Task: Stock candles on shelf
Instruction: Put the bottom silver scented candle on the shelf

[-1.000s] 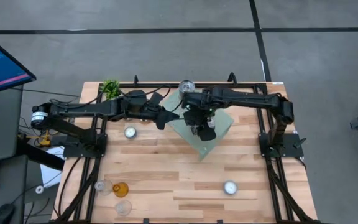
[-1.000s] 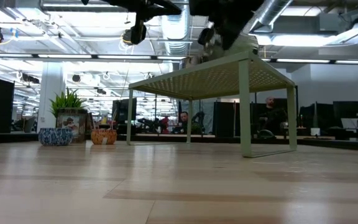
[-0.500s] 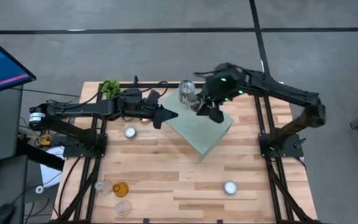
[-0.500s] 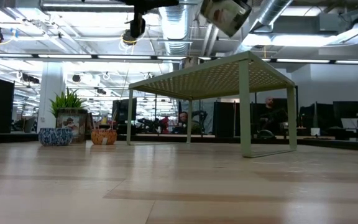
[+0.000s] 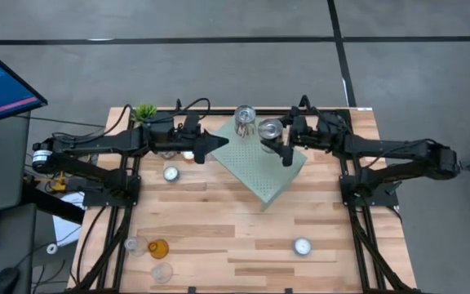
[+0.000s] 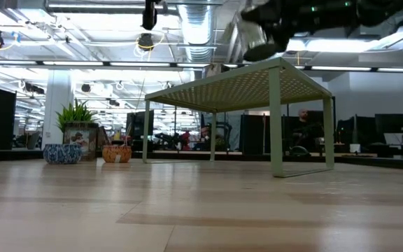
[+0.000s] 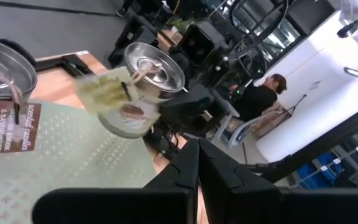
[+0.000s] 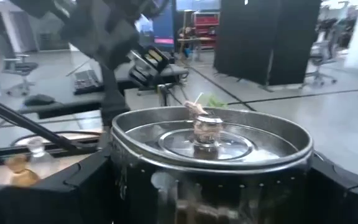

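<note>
We saw the right claw [image 5: 274, 139] wrapped wide around a silver candle tin [image 5: 270, 128], holding it above the far edge of the mint-green shelf [image 5: 259, 167]. In the right wrist view the tin [image 8: 211, 163] filled the space between the claw's two dark fingers [image 8: 73, 193], upright, with its lid knob and a small tag showing on top. From table height the tin [image 6: 252, 36] hung above the shelf top [image 6: 243, 84], and we could not tell whether it touched the shelf.

Just beside the held tin, on the side toward the left arm, a second silver tin [image 5: 245, 116] stood at the shelf's far corner; the left wrist view showed it with a brown label [image 7: 10, 127] lying on the perforated surface [image 7: 67, 168].

The left claw [image 5: 217, 143] was clenched with nothing in it, its tip at the shelf's near-left edge, pointing toward the right claw.

Farther from the right claw, a candle [image 5: 170, 173] sat on the tabletop [image 5: 219, 220] beyond the left claw, and a small green plant [image 5: 144, 112] stood at the far corner. Well apart from both claws, another candle [image 5: 302, 246] lay on the bare wood, and at the opposite near corner we saw small glass holders, two clear [image 5: 132, 245] and one amber [image 5: 158, 247].
</note>
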Robot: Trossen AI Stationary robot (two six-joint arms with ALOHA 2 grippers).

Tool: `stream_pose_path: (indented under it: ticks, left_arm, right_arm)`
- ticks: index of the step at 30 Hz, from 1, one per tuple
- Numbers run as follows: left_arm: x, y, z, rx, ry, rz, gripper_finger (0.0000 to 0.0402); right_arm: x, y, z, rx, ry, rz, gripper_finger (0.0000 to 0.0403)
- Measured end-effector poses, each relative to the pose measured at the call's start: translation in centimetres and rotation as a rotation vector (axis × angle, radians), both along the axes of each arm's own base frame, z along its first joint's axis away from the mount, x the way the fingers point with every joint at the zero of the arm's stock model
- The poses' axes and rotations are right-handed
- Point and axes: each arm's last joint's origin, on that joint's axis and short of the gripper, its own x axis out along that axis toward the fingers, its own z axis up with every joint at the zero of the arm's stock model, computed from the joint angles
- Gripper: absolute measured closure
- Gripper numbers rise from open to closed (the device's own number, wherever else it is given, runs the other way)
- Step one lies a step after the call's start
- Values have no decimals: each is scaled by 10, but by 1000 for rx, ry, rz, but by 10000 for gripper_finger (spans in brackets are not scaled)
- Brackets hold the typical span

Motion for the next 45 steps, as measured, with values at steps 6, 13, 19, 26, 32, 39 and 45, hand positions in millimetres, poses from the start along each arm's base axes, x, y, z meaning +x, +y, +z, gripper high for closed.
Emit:
stream_pose_path:
  ticks: [6, 13, 19, 26, 32, 39, 45]
  left_arm:
    - [0, 1, 1, -5, -10, 9, 394]
    - [0, 2, 2, -2, -18, 44, 394]
    - [0, 3, 2, 4, -21, 64, 394]
    - [0, 3, 2, 6, -20, 75, 394]
    - [0, 3, 2, 7, -20, 74, 394]
    - [0, 3, 2, 7, -20, 74, 394]
    - [0, 3, 2, 6, -20, 74, 394]
  right_arm:
    - [1, -14, -21, -26, -2, -58, 65]
    - [2, -26, -44, -22, -56, -75, 68]
    - [8, -28, -55, -9, -24, -50, 64]
    - [14, -30, -69, 14, 27, -29, 63]
    - [16, -28, -71, 35, 37, -15, 61]
    - [15, -28, -74, 74, 67, -14, 30]
    - [5, -24, -66, 78, 105, -18, 10]
